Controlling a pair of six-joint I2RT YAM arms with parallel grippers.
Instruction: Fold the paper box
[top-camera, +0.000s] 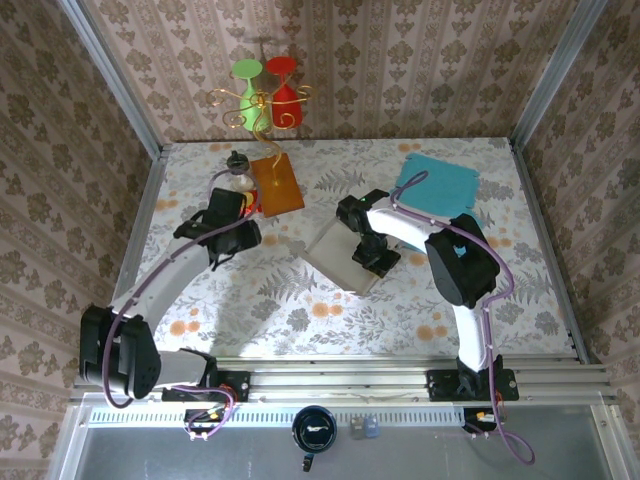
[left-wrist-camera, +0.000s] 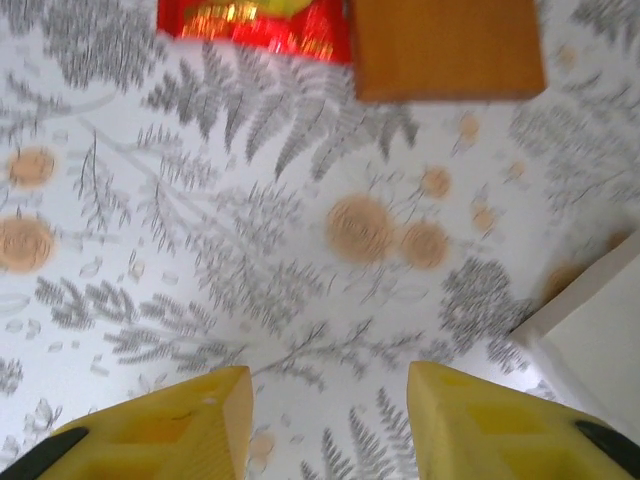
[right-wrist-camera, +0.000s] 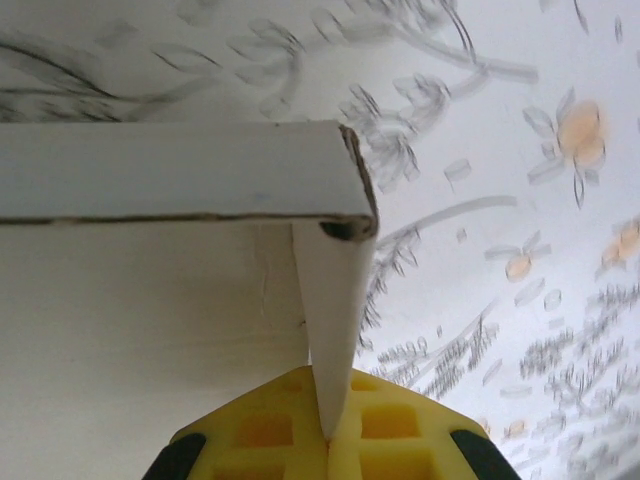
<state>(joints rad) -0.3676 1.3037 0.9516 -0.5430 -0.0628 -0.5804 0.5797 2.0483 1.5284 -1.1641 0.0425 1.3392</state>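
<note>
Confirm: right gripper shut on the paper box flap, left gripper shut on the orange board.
Wrong on the left gripper: it is open, apart from the orange board, per the left wrist view. The right gripper is shut on the paper box flap.

Bright, even overhead light throws soft shadows on the table (top-camera: 300, 300); both wrist views are blurred.

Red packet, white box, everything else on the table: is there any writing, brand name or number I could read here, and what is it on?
No text can be read anywhere.
red packet: yellow print, too blurred to read.
paper box: plain white, no print visible.
orange board: no markings visible.
black round object: pale mark, too small to read.
</note>
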